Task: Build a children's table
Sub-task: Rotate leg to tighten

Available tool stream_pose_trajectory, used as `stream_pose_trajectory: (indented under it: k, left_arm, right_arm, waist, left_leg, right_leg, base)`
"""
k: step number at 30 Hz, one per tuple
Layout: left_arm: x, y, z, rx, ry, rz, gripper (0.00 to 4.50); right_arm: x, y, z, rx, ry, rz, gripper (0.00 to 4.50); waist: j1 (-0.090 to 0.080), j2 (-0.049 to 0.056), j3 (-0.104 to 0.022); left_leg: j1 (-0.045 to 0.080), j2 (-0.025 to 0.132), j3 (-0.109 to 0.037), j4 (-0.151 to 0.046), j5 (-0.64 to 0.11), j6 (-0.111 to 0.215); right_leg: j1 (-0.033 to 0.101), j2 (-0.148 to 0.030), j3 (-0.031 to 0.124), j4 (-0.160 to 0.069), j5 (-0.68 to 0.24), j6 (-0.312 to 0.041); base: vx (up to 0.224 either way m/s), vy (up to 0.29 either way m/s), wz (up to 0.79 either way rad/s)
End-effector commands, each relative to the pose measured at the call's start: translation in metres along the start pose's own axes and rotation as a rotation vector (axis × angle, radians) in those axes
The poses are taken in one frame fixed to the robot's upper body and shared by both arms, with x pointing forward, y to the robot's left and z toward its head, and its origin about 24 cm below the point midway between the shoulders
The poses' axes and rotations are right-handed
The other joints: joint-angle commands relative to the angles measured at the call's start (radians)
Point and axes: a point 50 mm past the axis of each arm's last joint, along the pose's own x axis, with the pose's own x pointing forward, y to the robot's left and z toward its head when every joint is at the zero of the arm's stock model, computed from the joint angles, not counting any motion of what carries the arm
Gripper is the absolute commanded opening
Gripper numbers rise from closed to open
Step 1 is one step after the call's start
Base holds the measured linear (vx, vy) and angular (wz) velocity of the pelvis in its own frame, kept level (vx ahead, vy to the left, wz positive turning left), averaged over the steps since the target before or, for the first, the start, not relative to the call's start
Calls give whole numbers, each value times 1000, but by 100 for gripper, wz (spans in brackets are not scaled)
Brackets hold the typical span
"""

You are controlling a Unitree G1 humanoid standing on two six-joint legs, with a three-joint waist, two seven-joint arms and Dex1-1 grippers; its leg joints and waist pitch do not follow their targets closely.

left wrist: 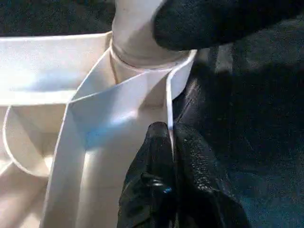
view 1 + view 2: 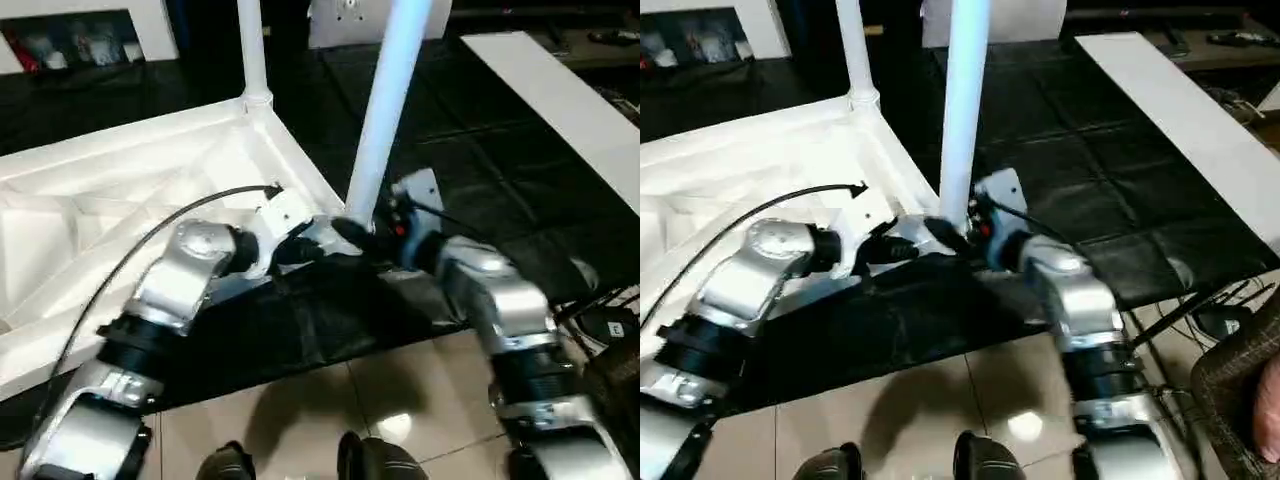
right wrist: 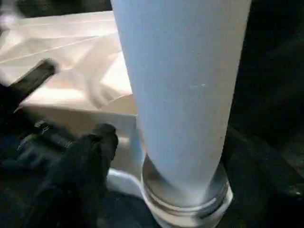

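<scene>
The white plastic children's table [image 2: 120, 200] lies upside down on a black quilted mat [image 2: 470, 170] spread over a worktable above a glossy beige tiled floor [image 2: 330, 400], its ribbed underside facing up. The landmark here is the table's near corner socket [image 1: 142, 71], at the mat's front edge, where a long round white leg [image 2: 385, 110] stands upright. A second white leg [image 2: 252, 50] rises from the corner socket farther back along the same side. The left gripper [image 1: 171, 137] sits just in front of the near socket with its black fingers [image 1: 152, 156] pinched shut on the thin rim of the table wall. The right gripper [image 2: 345, 232] is at the foot of the near leg; its fingers [image 3: 90, 147] stand apart beside the leg, and I cannot tell whether they touch it. A black cable [image 2: 150, 235] loops over the left forearm. Beyond the socket to the right, a long flat white panel [image 2: 560, 100] lies across the mat. Behind the table stands white furniture [image 2: 90, 30] against a dark room.
</scene>
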Motion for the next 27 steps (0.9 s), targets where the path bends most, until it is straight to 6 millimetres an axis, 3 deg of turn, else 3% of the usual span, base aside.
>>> stream_pose_trajectory:
  k: [1, 3, 4, 8, 11, 15, 16, 19, 23, 27]
  left_arm:
    - [-3, -8, -10, 30, 15, -107, 0]
    - [-9, -10, -13, 81, 7, -183, 0]
    - [-12, -12, -14, 89, 17, -217, 0]
    - [-19, -17, -19, 165, 37, -346, 0]
    - [-24, -22, -23, 197, 52, -436, 0]
    - [-27, -26, -26, 229, 71, -511, 0]
    - [-29, -30, -27, 262, 90, -565, 0]
    - [-29, -31, -28, 280, 100, -587, 0]
    - [-27, -36, -28, 315, 103, -648, 0]
    - [-24, -40, -25, 332, 93, -683, 0]
  right_arm:
    - [-7, 8, -6, -30, 36, 176, 400]
    - [-16, 5, -8, -92, 80, 254, 409]
    - [-19, 3, -9, -128, 99, 288, 418]
    - [-29, 0, -8, -173, 129, 424, 447]
    - [-35, -2, -12, -305, 189, 495, 447]
    - [-40, -1, -7, -233, 161, 596, 447]
    - [-45, 1, -2, -208, 151, 687, 447]
    - [-47, 2, -1, -199, 156, 727, 447]
    - [-48, 6, -2, -192, 161, 810, 413]
    - [-46, 7, -4, -181, 165, 844, 381]
  waist:
    - [11, 12, -80]
    - [13, 14, -77]
    - [19, 12, -74]
    - [29, 11, -67]
    - [38, 11, -70]
    - [50, 10, -70]
    - [51, 7, -71]
    - [55, 7, -69]
    - [58, 5, -67]
    - [61, 5, -68]
  left_leg:
    - [2, 15, -2, -35, 4, 139]
    - [3, 18, 0, -35, -29, 145]
    - [5, 21, -1, -38, -78, 131]
    - [12, 27, 0, -42, -131, 99]
    - [17, 30, 4, -40, -121, 88]
    - [13, 32, 4, -38, -109, 105]
    - [13, 30, 3, -38, -112, 110]
    - [13, 32, 3, -37, -121, 112]
    - [12, 31, 2, -39, -150, 90]
    - [12, 31, 2, -39, -138, 83]
  right_leg:
    - [91, -68, 57, -37, 195, -283]
    - [89, -70, 56, -40, 143, -289]
    - [89, -74, 55, -49, 45, -277]
    - [79, -76, 58, -59, -86, -261]
    - [74, -74, 59, -54, -66, -266]
    - [76, -74, 59, -46, -39, -274]
    - [77, -74, 58, -48, -45, -275]
    - [74, -75, 58, -49, -78, -268]
    - [72, -78, 58, -58, -163, -245]
    - [70, -77, 59, -58, -168, -239]
  base:
    - [0, 0, 0]
    - [0, 0, 0]
    - [0, 0, 0]
    - [0, 0, 0]
    - [0, 0, 0]
    - [0, 0, 0]
    - [0, 0, 0]
    - [0, 0, 0]
    - [0, 0, 0]
    - [0, 0, 0]
